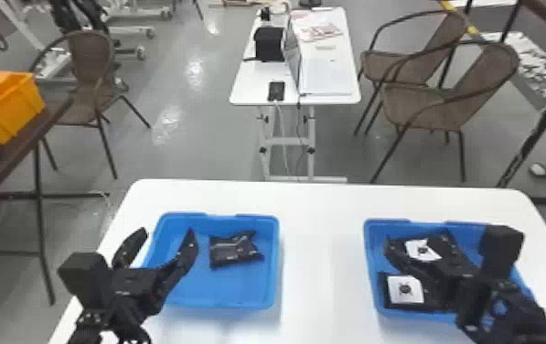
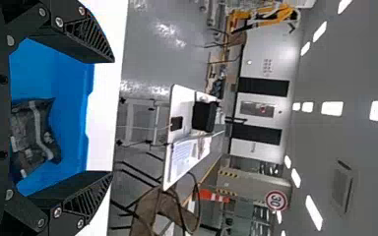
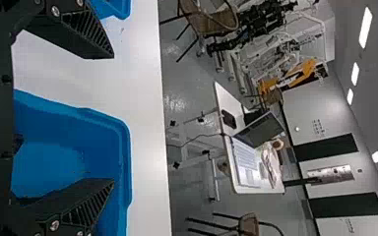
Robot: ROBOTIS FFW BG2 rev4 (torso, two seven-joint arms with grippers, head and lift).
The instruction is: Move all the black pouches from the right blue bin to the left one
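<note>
Left pincer point(image 1: 167, 233) at the near left, over the left part of the left blue bin point(image 1: 221, 300); fingers well apart, a wide gap between the tips. Right pincer point(image 1: 419, 240) over the right blue bin point(image 1: 372, 270); fingers also apart, confirmed in the right wrist view. Two black pouches noted in the right bin: the near pouch point(image 1: 405, 290) lies flat by the near left corner, white patch facing up; the far pouch point(image 1: 424, 249) lies just beyond it, also with a white patch, partly covered by the right arm. The right pincer touches neither pouch. One further black pouch point(image 1: 235, 249) lies in the left bin, right of the left pincer and apart from it, its surface creased. Both bins stand on the white bench point(image 1: 322, 228), a bare strip between them. Beyond the bench, left side: dark table point(image 1: 24, 137) carrying an orange bin point(image 1: 13, 107), with a brown chair point(image 1: 91, 57) next to it. Straight ahead, a small white table point(image 1: 244, 87) bears a dark phone-like device point(image 1: 276, 90), a black box point(image 1: 269, 44), a laptop point(image 1: 291, 57) and papers point(image 1: 317, 27). Right of this table, two brown armchairs point(image 1: 431, 107).
</note>
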